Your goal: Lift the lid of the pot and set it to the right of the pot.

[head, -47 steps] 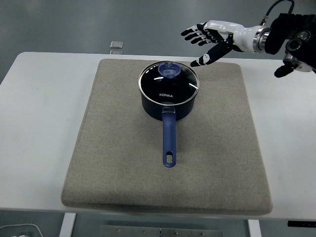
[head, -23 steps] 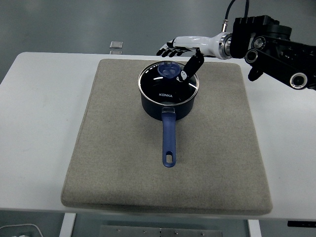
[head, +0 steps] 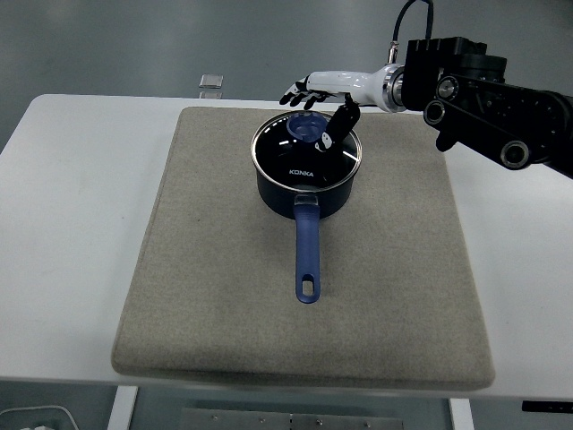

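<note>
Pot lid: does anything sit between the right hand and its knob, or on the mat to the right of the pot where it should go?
Nothing visible does. The right hand is open just above the knob of the pot lid, with no object between them. The mat right of the pot shows only bare fabric.

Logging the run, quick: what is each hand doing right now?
Left hand: not in view.
Right hand: open, fingers spread over the lid knob, holding nothing; thumb points down beside the knob.

1 pot [head: 304, 184] w/ 1 lid [head: 306, 150], 1 mat [head: 304, 296], 1 hand [head: 322, 94], 1 small obj [head: 211, 81] beyond worktop [head: 72, 224].
</note>
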